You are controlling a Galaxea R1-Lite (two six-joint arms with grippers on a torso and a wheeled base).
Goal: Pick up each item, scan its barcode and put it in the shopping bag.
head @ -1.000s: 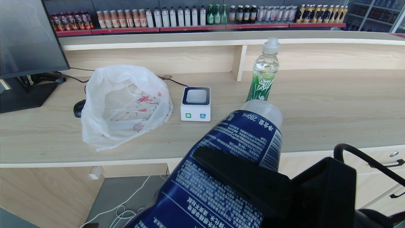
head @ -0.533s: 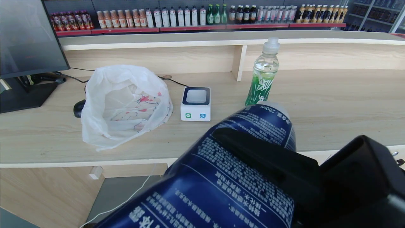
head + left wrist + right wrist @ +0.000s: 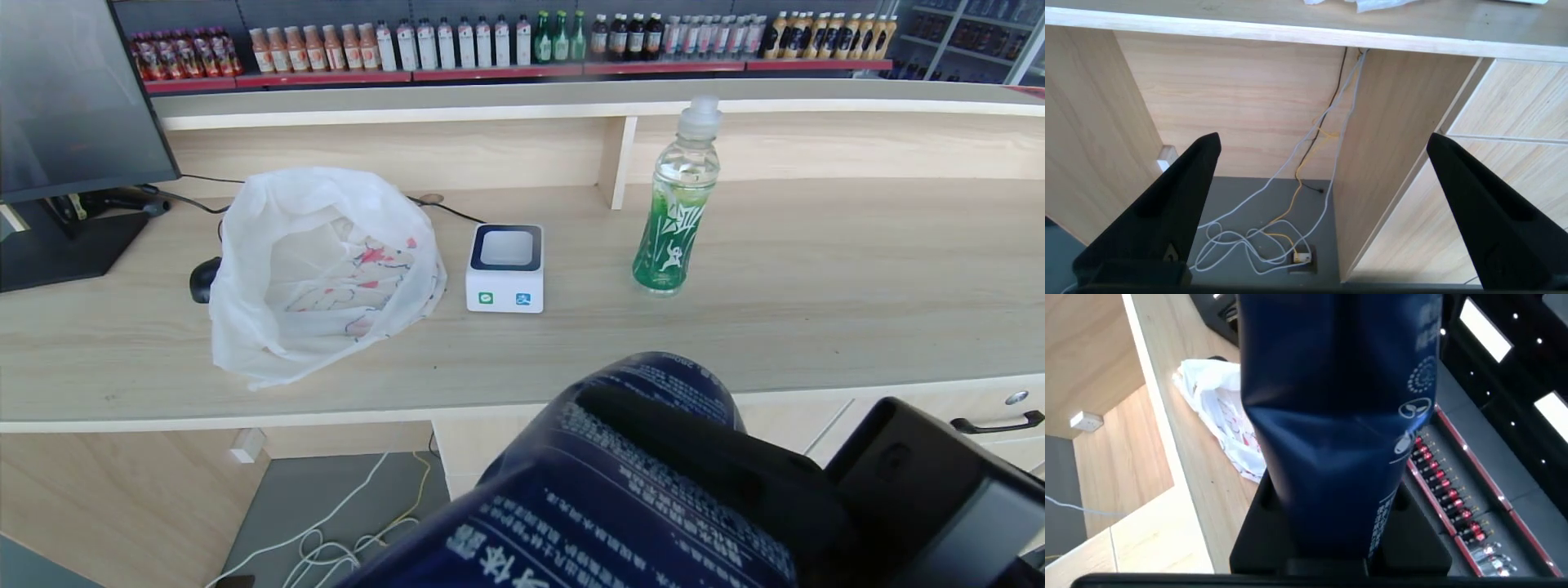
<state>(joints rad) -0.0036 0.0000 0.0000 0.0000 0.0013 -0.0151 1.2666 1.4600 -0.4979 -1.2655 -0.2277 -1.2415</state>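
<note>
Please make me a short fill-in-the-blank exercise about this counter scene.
1. The pack in the right gripper is dark ___.
2. The scanner stands between the bag and the bottle with the ___ label.
3. The left gripper is not shut but ___.
Missing words: blue; green; open.

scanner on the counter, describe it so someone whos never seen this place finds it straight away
On the pale wooden counter, look between the crumpled white shopping bag on the left and the upright green-labelled bottle on the right. The scanner stands there, close beside the bag. It is the only small white box, with a dark-framed window on top and two coloured squares on its front.
</note>
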